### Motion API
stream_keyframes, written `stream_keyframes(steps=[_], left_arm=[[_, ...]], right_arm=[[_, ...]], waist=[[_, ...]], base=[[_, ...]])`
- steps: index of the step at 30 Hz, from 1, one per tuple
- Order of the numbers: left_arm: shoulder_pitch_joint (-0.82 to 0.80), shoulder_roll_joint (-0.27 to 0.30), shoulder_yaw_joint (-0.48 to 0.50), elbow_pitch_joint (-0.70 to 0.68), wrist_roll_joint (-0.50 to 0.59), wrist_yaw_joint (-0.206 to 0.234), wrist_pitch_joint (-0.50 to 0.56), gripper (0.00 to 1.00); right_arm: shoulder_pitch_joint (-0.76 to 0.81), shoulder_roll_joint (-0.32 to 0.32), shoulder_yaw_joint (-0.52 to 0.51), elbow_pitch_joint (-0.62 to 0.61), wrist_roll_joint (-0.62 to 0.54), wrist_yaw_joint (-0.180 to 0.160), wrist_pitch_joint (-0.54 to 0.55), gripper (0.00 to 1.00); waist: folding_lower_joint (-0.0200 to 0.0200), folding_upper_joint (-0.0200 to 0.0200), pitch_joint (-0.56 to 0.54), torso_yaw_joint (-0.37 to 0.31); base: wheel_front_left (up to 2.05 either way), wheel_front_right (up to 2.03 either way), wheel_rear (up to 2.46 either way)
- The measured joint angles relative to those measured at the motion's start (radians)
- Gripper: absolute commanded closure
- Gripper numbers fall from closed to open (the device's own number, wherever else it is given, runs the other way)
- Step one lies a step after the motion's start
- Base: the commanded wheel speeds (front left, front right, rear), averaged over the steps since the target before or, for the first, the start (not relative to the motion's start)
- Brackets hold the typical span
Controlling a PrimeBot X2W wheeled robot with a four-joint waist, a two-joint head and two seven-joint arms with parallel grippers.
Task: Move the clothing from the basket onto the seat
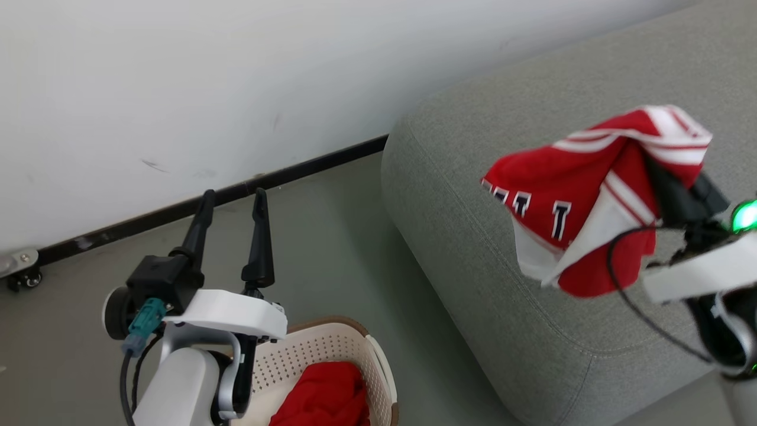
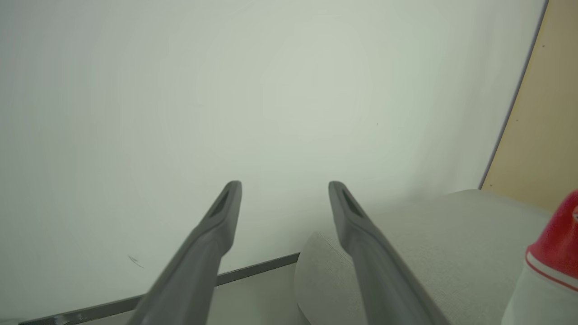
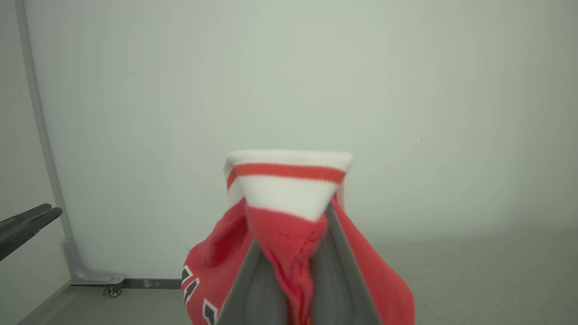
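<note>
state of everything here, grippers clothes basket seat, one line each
left gripper, open, empty
right gripper, shut on held garment
held garment, bunched, hanging over the seat
second garment, crumpled in the basket
basket, upright, one garment inside
seat, nothing lying on the visible part

White arms (image 1: 177,384), dark fingers (image 1: 259,242), teal connector (image 1: 146,316)

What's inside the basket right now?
A crumpled red garment lies in the basket; the left forearm and picture edge hide the rest of the inside, so anything beneath is unseen.
</note>
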Motion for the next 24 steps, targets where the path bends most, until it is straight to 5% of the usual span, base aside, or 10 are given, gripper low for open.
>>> stream_keyframes(steps=[24], left_arm=[[0.040, 0.084, 0.042, -0.185, 0.077, 0.047, -0.003, 0.00]], right_arm=[[-0.465, -0.191, -0.202, 0.325, 0.073, 0.000, 0.090, 1.00]], waist=[[0.0000, 0.0000, 0.191, 0.045]], base=[[0.00, 0.00, 0.00]])
